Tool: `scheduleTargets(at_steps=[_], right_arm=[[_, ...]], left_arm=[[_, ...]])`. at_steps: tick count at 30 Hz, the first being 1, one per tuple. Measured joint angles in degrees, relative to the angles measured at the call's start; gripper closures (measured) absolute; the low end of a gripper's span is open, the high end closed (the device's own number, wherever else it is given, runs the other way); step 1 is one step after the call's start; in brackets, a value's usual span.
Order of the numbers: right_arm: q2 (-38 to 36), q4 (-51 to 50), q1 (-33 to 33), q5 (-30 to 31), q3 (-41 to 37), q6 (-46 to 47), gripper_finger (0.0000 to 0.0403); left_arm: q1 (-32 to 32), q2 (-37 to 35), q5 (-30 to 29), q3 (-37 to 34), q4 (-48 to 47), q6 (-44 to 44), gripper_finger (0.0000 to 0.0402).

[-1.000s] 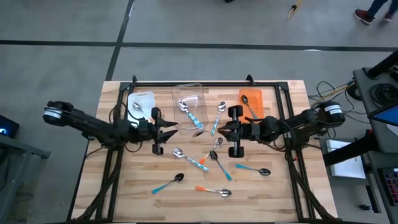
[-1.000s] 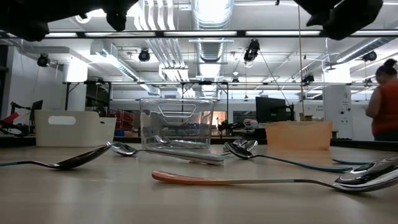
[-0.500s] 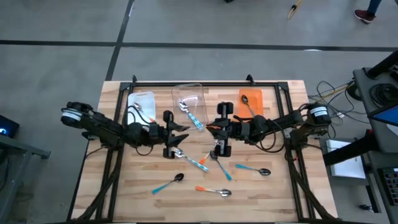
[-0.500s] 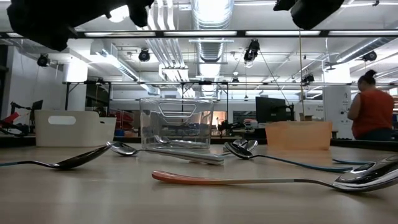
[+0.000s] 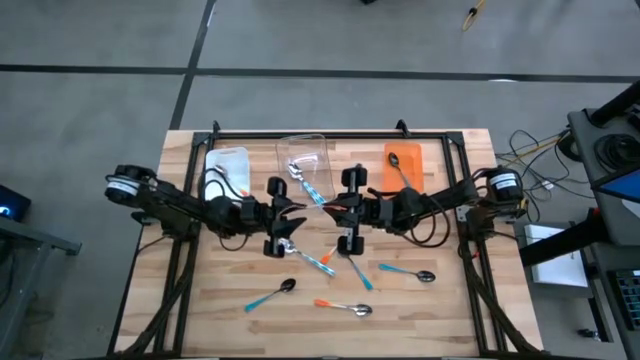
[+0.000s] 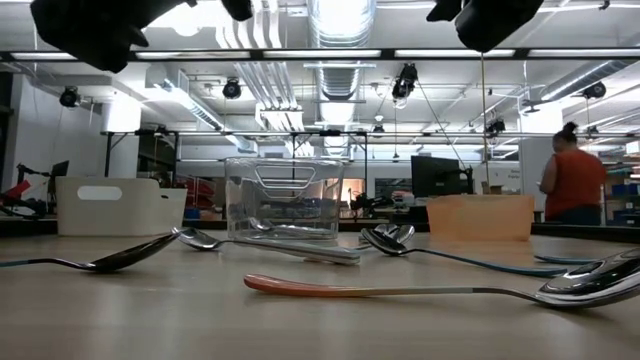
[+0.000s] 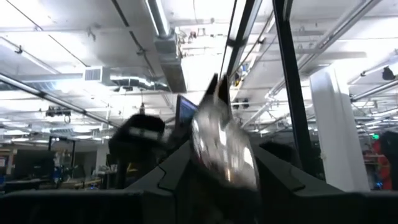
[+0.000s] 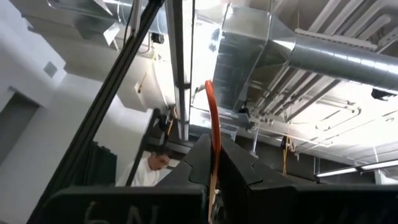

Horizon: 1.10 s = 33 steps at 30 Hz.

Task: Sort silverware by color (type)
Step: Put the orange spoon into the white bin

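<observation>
Both grippers hang over the table's middle, facing each other and tipped upward. My left gripper (image 5: 290, 213) is part open around a spoon whose silver bowl (image 7: 217, 140) shows in the left wrist view. My right gripper (image 5: 335, 212) is shut on the same spoon's orange handle (image 8: 212, 118). Several spoons lie flat on the wood: a teal-handled one (image 5: 270, 295), an orange-handled one (image 5: 345, 307) and a blue-handled one (image 5: 408, 272). More spoons lie in the clear bin (image 5: 322, 150), and a dark one lies in the orange bin (image 5: 412, 155). My left gripper has its two fingers (image 7: 177, 165) apart around the lower part of the silver bowl (image 7: 214, 168). The bowl stands out past the fingertips, lifted clear and slanting upward. The handle is in my right gripper. My right gripper pinches the thin orange handle (image 8: 214, 165) between its two fingers (image 8: 200, 155). The handle's free end rises past the fingertips in a slight curve, clear of the table. The spoon's bowl reaches to my left gripper.
A white bin (image 5: 238, 157) stands at the far left, left of the clear and orange bins. A black frame (image 5: 330, 133) runs along the table's far edge. Beyond the table a person (image 6: 570, 185) stands in the room. Bare wood shows along the near edge.
Both arms have reached toward the table's middle and toward each other, the left going right and the right going left. Both grippers have tipped further upward, the right still carrying its spoon. The spoons on the table have stayed in place.
</observation>
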Motion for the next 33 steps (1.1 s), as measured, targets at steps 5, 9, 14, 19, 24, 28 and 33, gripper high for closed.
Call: scheduleTargets(at_steps=[5,9,14,19,24,28,33], right_arm=[[0.3,0.0,0.0,0.1,0.0,0.0,0.0394],[0.5,0.1,0.0,0.0,-0.1,0.1,0.0394],[0.5,0.0,0.0,0.0,-0.1,0.1,0.0394],[0.5,-0.3,0.0,0.4,-0.1,0.2,0.0394],[0.4,-2.8,-0.1,2.5,-0.1,0.0,0.0383],[0.4,-8.9,-0.2,4.7,-0.3,-0.2,0.0359],[-0.9,-11.4,-0.1,6.5,-0.3,-0.3,0.0320]], left_arm=[[0.0,0.0,-0.1,1.9,0.0,3.8,0.0289],[0.0,-0.1,-0.2,2.4,0.0,4.3,0.0301],[0.0,-0.1,-0.8,2.0,0.0,4.3,0.0361],[-0.1,-0.1,-2.9,1.8,0.0,4.2,0.0385],[-0.2,-0.1,-4.8,1.5,0.1,4.0,0.0385],[-0.2,-0.1,-5.4,1.5,-1.1,3.2,0.0385],[-0.4,-0.1,-7.9,0.8,-2.1,2.8,0.0385]])
